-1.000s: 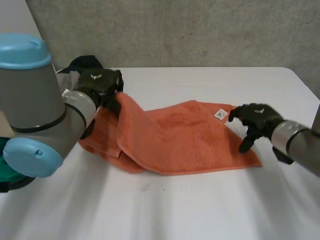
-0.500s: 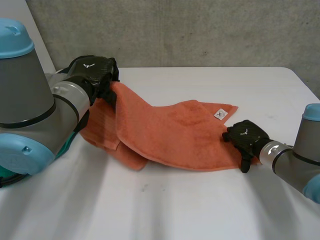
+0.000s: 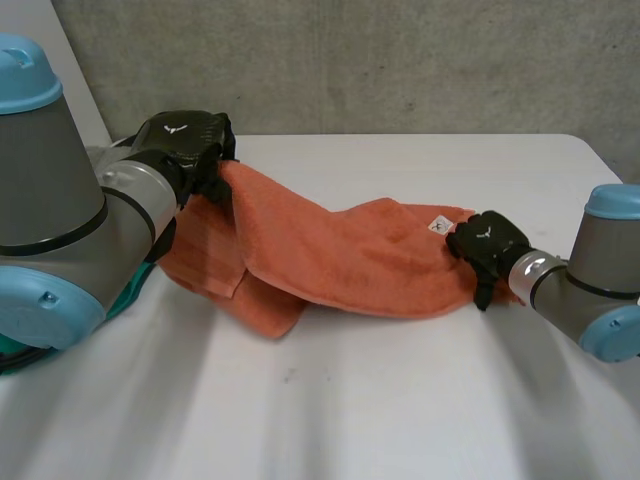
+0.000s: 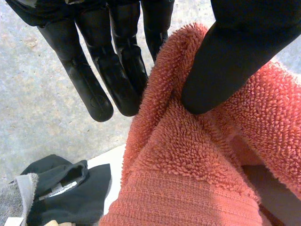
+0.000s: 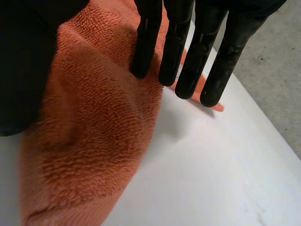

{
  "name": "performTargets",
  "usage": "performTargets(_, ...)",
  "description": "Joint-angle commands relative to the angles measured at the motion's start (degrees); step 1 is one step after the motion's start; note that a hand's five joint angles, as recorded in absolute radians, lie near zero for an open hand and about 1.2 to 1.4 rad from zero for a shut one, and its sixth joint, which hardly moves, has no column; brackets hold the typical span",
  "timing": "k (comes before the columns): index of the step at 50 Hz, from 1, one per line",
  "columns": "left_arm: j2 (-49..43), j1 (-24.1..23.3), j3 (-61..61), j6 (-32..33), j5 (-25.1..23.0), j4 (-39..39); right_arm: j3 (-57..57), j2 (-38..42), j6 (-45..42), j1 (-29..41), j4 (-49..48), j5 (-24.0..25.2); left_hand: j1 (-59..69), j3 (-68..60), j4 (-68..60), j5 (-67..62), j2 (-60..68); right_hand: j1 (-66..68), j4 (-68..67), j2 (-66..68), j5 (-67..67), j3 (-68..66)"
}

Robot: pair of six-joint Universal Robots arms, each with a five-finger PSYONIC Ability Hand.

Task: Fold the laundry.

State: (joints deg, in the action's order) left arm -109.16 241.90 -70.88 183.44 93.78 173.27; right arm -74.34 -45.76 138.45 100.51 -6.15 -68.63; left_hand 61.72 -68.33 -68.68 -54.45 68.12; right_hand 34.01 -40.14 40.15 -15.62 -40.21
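1. Towel (image 3: 350, 260), orange terry, 1 pc. Lies across the middle of the white surface (image 3: 400, 400), strung btw both hands. Left end is raised w/ doubled layers sagging under it; right end sits low. White tag (image 3: 438, 226) is near the right end.
2. Left hand (image 3: 190, 150): at the towel's far-left corner, held above the surface. Thumb (image 4: 225, 61) is pressed into the pile and traps the cloth edge against the nearest finger; the other fingers (image 4: 94, 84) are straight and bare. It holds the towel in a pinch. Reason, as judged: the corner is lifted so it can be carried over the rest for a fold.
3. Right hand (image 3: 485, 245): at the towel's right end, just beside the tag, low on the surface. Fingers (image 5: 188, 56) lie straight over the cloth, w/ the thumb (image 5: 28, 56) on the other side and cloth running btw them. Prob. a light pinch, though contact is hard to read. Reason, as judged: it anchors that end and keeps the cloth taut.
4. Fold status: est. early. The towel is bunched and its edges are not aligned.
5. Other laundry: dark garment (image 4: 70, 188) and grey cloth (image 4: 19, 197), heaped just beyond the left hand. They lie loose on the surface, not in any bin or basket I can make out.
6. Risk: the left pinch is thin, so a quick swing could let the corner slip.
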Motion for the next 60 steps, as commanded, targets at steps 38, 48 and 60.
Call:
performTargets(38,0.5,2.1,-2.0,0.3,-0.2,-2.9,13.5,-14.6,5.3,-4.9,24.9,-1.9,18.3,-11.7,-11.3,-15.5,11.9,46.0,-39.9,39.8,-54.4,-39.8)
performTargets(48,0.1,2.9,-5.4,0.1,-0.6,-3.2,6.8,-19.2,2.8,-5.9,30.1,-2.6,18.3,-11.7,-11.3,-15.5,11.9,46.0,-39.9,39.8,-54.4,-39.8)
performTargets(60,-16.1,3.1,5.4,8.9,-0.3,1.4,13.9,-9.0,-1.9,-3.1,24.8,-7.8,18.3,-11.7,-11.3,-15.5,11.9,46.0,-39.9,39.8,-54.4,-39.8)
